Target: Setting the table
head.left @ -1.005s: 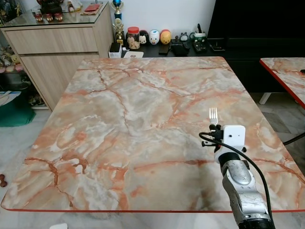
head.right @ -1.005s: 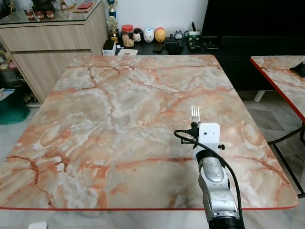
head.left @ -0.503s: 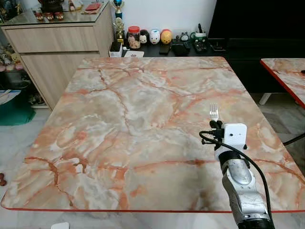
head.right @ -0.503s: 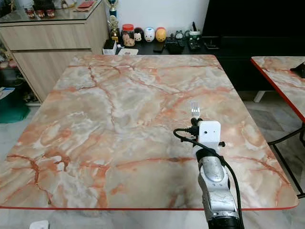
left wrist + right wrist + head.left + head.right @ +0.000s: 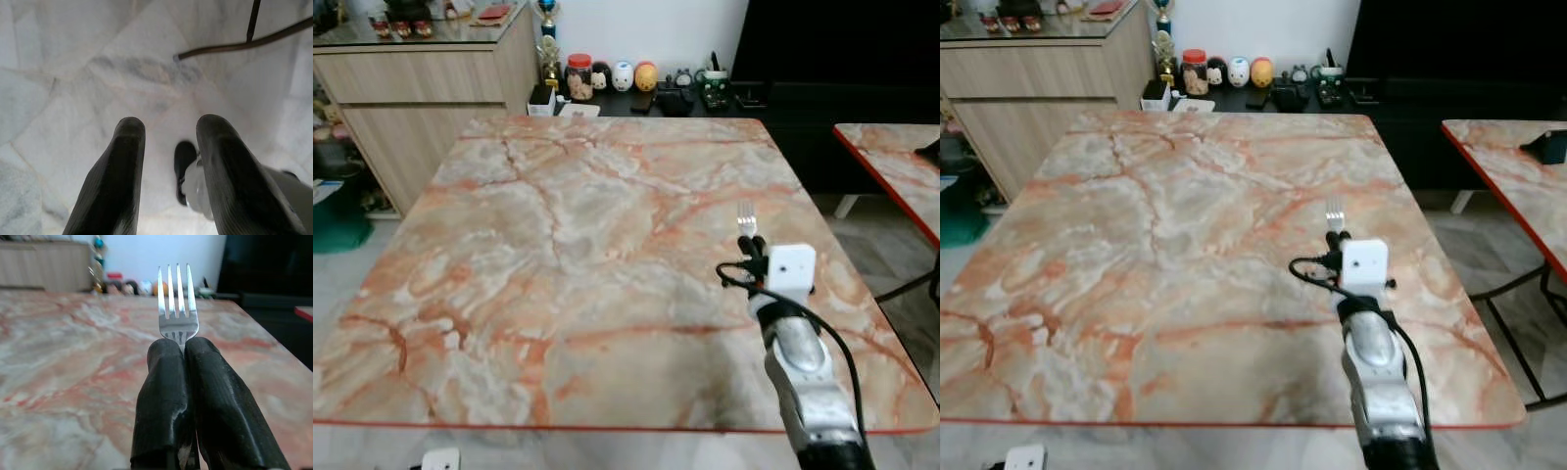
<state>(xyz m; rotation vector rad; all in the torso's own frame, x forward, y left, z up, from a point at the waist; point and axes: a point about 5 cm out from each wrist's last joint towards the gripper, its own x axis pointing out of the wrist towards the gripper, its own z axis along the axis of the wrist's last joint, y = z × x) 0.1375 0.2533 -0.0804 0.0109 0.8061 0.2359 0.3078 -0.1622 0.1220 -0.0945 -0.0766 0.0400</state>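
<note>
A silver fork (image 5: 746, 218) points away from me over the right part of the marble table (image 5: 558, 245), its tines (image 5: 176, 289) sticking out past the fingertips. My right gripper (image 5: 755, 250) is shut on the fork's neck, a little above the tabletop. The fork's handle is hidden between the black fingers (image 5: 166, 396). My left gripper (image 5: 166, 142) hangs over the pale tiled floor with its fingers apart and nothing between them.
A wooden sideboard (image 5: 421, 78) stands at the back left. Jars and small figurines (image 5: 607, 76) line a dark low shelf behind the table. A second marble table (image 5: 901, 166) is to the right. The white top of my left gripper is above the floor near the table's front edge.
The whole view has shifted and tilted slightly, so the camera moved. The right gripper keeps the fork over the same right part of the table.
</note>
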